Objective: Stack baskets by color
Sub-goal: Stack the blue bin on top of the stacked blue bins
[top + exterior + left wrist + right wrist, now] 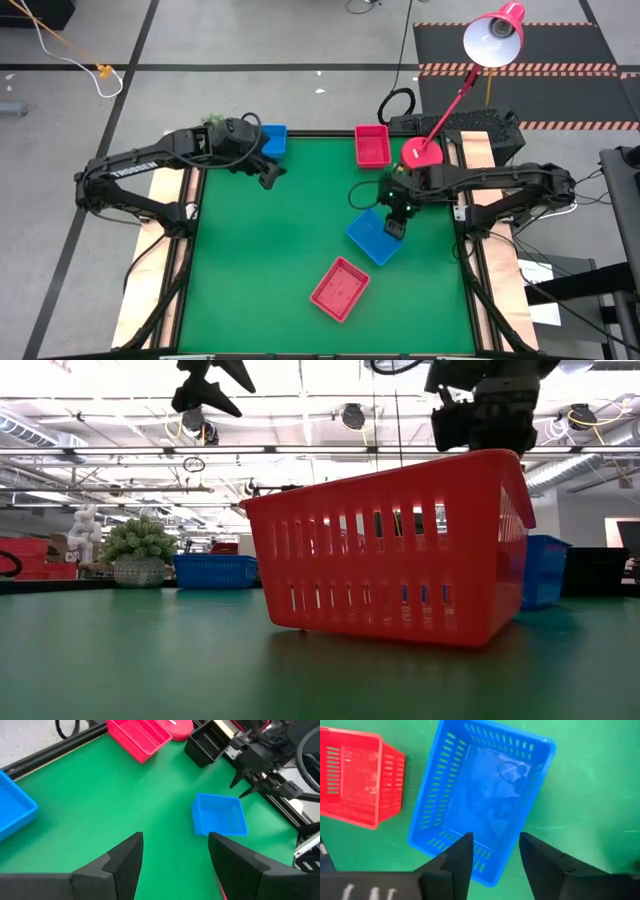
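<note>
**Right arm lets a blue basket sit flat on the mat, stacks not yet built**

Nearest the front edge of the green table (pixel 260 260) lies a red basket (pixel 340 288), turned at an angle, a shallow rectangular tray of glossy plastic with slotted walls; the low view shows its slats letting light through. It stands alone, so it looks like a piece yet to be gathered.

Just beyond it, toward the right side, rests a blue basket (pixel 374 236), the same slotted shape, also skewed. The right gripper (pixel 396 226) hovers over its far rim with the fingers parted and nothing between them; the wrist view shows the rim below the gap, so this reads as either a fresh set-down or a lining-up for a grasp.

Farther back, the left gripper (pixel 268 176) hangs spread and empty above the mat, just beside a second blue basket (pixel 273 139) at the back edge, the likely base for the blue stack. Another red basket (pixel 372 145) sits along that back edge, with a black basket (pixel 206 746) near it, matte and dark, beside the lamp base (pixel 421 152).
</note>
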`<state>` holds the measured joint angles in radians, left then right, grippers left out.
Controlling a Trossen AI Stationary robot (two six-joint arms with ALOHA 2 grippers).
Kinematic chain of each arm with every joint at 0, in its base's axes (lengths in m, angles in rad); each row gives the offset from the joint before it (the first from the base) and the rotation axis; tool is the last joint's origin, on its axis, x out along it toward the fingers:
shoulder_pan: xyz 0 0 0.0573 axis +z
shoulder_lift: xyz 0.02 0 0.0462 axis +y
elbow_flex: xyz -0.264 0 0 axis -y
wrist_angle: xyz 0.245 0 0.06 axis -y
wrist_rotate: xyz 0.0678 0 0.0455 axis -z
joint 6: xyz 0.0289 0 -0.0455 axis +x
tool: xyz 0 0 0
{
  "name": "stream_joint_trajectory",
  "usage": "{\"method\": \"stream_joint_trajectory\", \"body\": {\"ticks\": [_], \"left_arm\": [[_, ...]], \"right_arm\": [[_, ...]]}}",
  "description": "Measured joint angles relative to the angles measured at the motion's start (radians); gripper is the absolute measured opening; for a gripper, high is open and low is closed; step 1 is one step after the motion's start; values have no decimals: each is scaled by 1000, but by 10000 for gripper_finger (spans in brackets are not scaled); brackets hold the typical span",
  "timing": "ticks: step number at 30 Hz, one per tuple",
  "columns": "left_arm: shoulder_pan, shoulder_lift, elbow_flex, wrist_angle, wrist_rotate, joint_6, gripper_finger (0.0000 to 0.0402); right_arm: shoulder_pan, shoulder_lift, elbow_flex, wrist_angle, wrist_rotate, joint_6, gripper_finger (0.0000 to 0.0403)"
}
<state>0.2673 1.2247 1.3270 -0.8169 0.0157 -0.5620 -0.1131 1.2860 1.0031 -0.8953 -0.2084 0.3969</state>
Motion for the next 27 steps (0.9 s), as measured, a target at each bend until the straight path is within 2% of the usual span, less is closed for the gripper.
{"method": "stream_joint_trajectory", "body": {"ticks": [7,14,18,22,27], "left_arm": [[-48,0,0,0,-44,0,225],[-79,0,0,0,-47,0,225],[-92,0,0,0,-90,0,225],[-93,0,0,0,-115,6,225],[-93,0,0,4,-146,23,225]], "right_arm": [[43,-4,-134,91,1,116,164],[49,-3,-206,148,53,113,160],[50,-3,-227,179,51,110,154],[50,-3,-247,201,51,122,116],[50,-3,-266,247,51,115,33]]}}
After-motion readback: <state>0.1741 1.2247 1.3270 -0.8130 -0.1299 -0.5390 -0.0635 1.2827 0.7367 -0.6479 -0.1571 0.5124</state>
